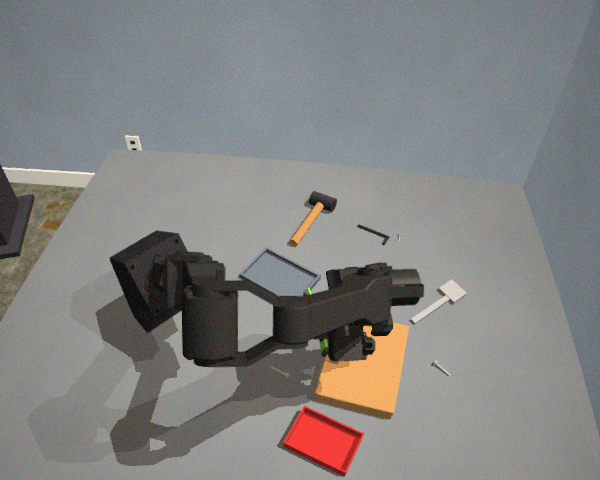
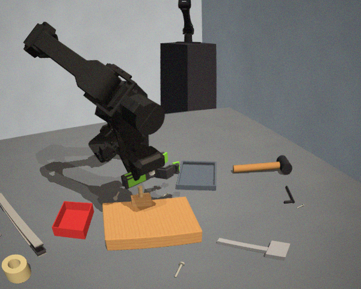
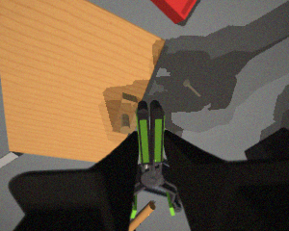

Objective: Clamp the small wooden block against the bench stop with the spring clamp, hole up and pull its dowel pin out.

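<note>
My gripper (image 2: 138, 174) (image 3: 150, 135) is shut on the black-and-green spring clamp (image 2: 135, 180) (image 3: 144, 140). Its long arms lie side by side between the fingers; its other end, past the coil, stands spread. The small wooden block (image 2: 138, 201) sits near one long edge of the wooden board (image 1: 367, 377) (image 2: 156, 220) (image 3: 48, 63), in my shadow. Its dowel pin (image 2: 140, 190) (image 3: 125, 121) stands upright in it. In the wrist view the clamp is just right of the block; in the exterior view it hangs above and behind. The stop cannot be told apart; the arm hides the block in the top view.
A red tray (image 1: 323, 439) (image 2: 73, 217) lies near one board end, a grey-blue tray (image 1: 279, 273) (image 2: 197, 175) beyond the other. A mallet (image 1: 306, 224) (image 2: 257, 167), hex key (image 1: 372, 231) (image 2: 289, 193), pale flat-headed tool (image 1: 429, 310) (image 2: 242, 245) and tape roll (image 2: 16, 268) lie around.
</note>
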`<state>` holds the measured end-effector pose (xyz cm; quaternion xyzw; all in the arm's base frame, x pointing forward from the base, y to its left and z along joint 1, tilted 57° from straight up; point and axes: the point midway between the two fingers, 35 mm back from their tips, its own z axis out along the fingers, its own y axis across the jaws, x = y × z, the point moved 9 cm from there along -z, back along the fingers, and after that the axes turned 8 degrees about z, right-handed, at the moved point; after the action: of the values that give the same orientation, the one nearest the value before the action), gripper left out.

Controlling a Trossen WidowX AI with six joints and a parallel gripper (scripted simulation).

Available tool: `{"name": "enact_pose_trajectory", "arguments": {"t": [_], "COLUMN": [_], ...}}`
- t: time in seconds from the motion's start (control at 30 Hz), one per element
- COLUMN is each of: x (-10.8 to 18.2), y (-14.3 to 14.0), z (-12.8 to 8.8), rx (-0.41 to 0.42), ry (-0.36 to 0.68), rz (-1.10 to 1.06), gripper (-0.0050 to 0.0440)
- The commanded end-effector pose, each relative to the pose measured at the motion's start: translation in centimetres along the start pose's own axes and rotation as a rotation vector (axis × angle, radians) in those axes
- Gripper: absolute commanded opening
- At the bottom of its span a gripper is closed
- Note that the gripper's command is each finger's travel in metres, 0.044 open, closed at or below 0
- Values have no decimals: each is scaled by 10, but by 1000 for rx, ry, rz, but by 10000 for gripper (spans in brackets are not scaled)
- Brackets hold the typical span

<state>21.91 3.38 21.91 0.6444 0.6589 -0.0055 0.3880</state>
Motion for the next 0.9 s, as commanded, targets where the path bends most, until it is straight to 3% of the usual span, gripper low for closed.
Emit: {"name": "enact_pose_trajectory", "arguments": {"t": [0.0,0.87], "x": [-4,-22], "y": [0,-3], "z": [-2,-6], "rx": [-9,-26], "ry": [7,4], "rz": [13,75], "gripper": [0,0]}}
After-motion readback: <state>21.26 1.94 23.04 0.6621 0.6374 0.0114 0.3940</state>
